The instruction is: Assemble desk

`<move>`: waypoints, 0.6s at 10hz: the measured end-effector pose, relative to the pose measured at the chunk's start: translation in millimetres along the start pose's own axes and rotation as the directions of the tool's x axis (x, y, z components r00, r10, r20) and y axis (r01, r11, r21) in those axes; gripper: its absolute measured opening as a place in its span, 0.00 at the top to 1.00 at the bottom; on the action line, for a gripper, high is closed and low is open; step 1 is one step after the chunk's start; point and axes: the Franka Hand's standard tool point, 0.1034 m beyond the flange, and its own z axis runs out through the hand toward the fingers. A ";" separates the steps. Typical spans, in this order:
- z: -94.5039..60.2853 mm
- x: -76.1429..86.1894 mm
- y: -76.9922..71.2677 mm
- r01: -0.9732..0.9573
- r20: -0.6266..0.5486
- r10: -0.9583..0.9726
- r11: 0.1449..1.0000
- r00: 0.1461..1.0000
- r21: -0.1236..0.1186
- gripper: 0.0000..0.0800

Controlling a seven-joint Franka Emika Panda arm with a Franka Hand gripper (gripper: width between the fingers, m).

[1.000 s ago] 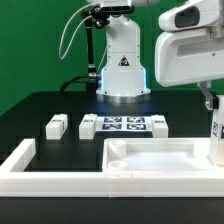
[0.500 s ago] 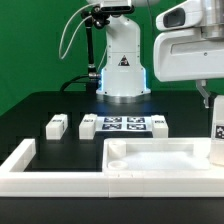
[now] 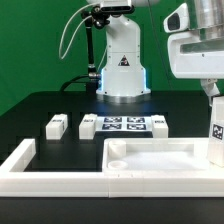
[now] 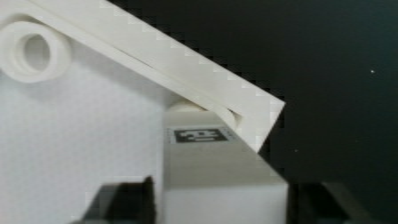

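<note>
On the black counter [image 3: 30, 115], the claw [image 4: 228, 205] stands apart, straddling an upright leg block [image 3: 216, 135] at the right corner of the desk top [image 3: 160, 160].

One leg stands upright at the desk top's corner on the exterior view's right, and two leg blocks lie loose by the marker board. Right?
Three lie loose, not two. The exterior view shows one leg block apart on its left, a second block and a third block flanking the marker board. The upright leg at the desk top corner is as you say.
</note>
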 end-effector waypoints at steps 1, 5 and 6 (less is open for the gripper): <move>0.5 -0.5 0.0 0.069 0.000 -0.069 0.998 0.998 -0.001 0.34; 11.5 -3.4 1.4 0.675 0.023 -0.675 0.738 0.738 -0.005 0.19; 11.4 -2.8 1.5 0.698 0.022 -0.698 0.716 0.716 -0.004 0.19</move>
